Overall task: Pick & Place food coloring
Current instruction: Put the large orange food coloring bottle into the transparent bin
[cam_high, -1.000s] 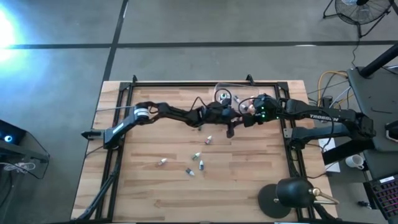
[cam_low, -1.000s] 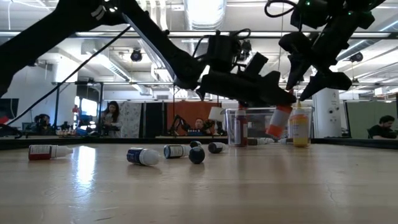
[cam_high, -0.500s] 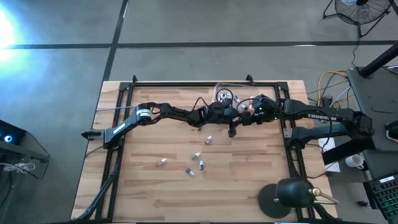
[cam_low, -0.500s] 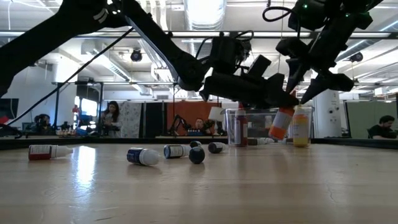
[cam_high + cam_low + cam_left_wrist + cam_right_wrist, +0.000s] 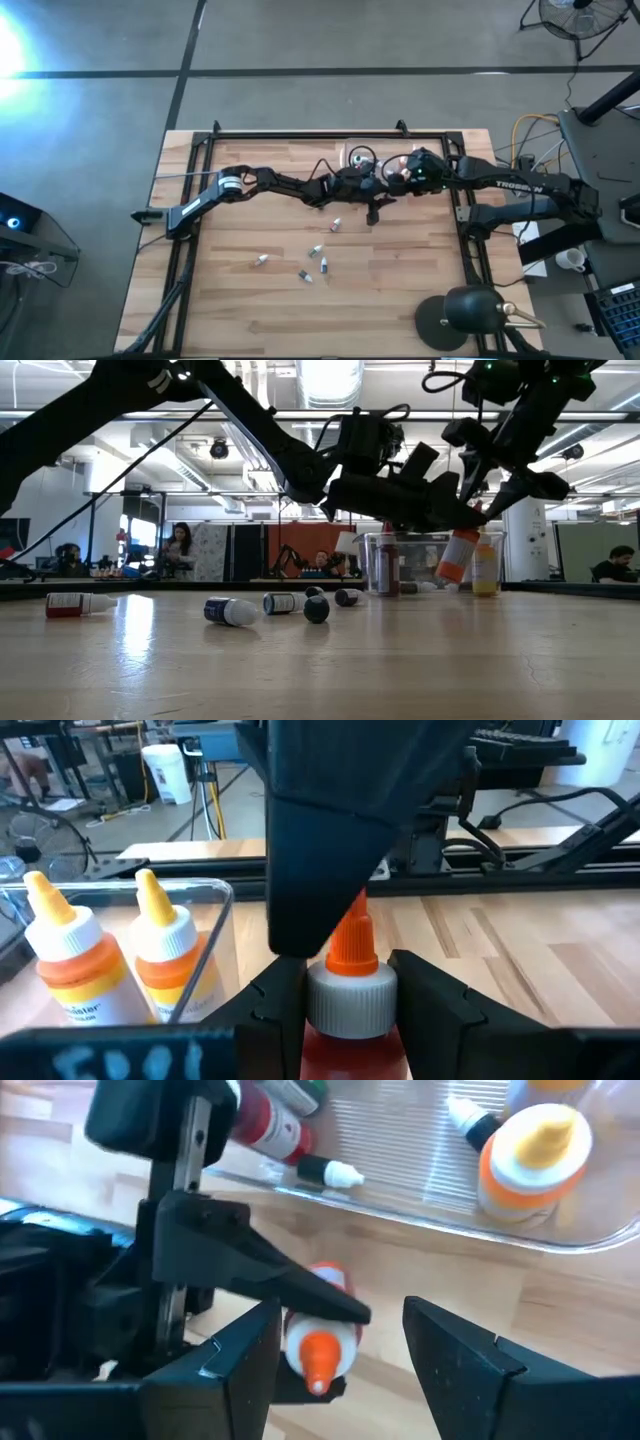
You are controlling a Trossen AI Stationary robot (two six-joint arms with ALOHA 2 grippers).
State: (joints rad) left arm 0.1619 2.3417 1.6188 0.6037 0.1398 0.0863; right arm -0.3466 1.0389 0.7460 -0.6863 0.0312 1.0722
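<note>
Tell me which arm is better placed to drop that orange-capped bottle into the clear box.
Left. The left gripper already holds the orange-capped bottle right beside the clear box. The right gripper is open around the cap, holding nothing.

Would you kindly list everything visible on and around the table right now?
Held bottle: one, red with orange tip, in the left gripper beside the box.
Clear plastic box: one, far table edge, holding orange bottles and others.
Loose bottles: about five, lying mid-table.
Desk lamp: one, black, near right corner.
Left gripper: jaws shut on the held bottle.
Right gripper: jaws open around the bottle's tip.
</note>
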